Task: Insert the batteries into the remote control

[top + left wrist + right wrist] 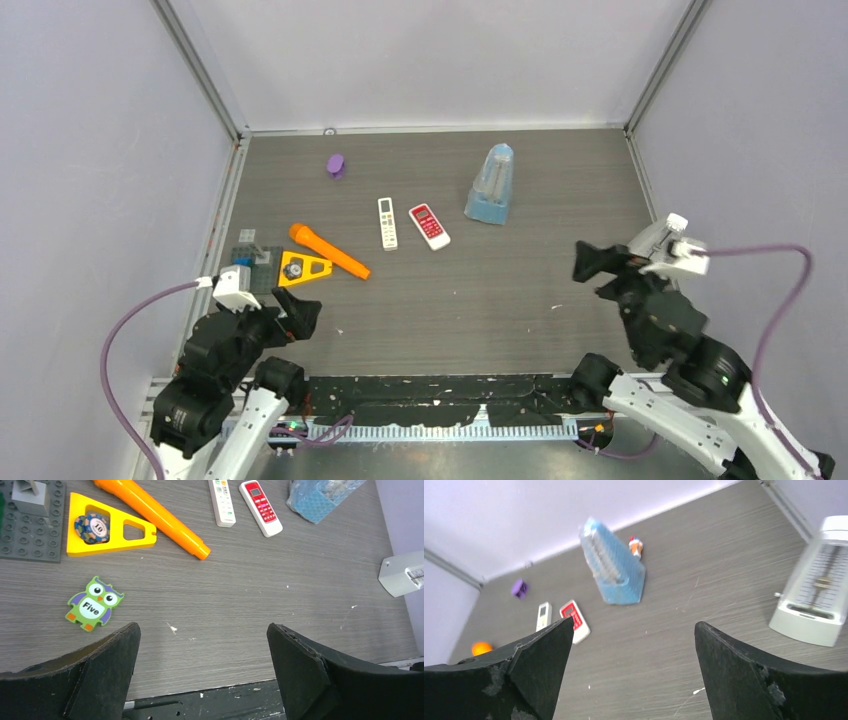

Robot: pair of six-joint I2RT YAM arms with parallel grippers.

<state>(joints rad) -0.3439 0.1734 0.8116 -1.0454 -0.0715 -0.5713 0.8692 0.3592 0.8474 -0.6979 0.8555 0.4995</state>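
Observation:
Two remotes lie side by side mid-table: a slim white remote control (pixel 387 222) (pixel 221 501) (pixel 543 615) and a red-faced one (pixel 429 225) (pixel 260 507) (pixel 574 620). The batteries are not in view as loose cells. My left gripper (pixel 297 312) (pixel 202 627) is open over bare table near the front left edge, well short of the remotes. My right gripper (pixel 590 262) (pixel 634 622) is open at the right side, raised and pointing toward the remotes, with nothing between its fingers.
A clear pack on a blue base (pixel 491 185) (pixel 613 562) stands to the right of the remotes. An orange tube (pixel 329 250), a yellow triangle (pixel 111 532) with a chip, a grey stud plate (pixel 250 262), an owl card (pixel 93 603) and a purple piece (pixel 336 165) lie left. A white metronome (pixel 814 590) stands right.

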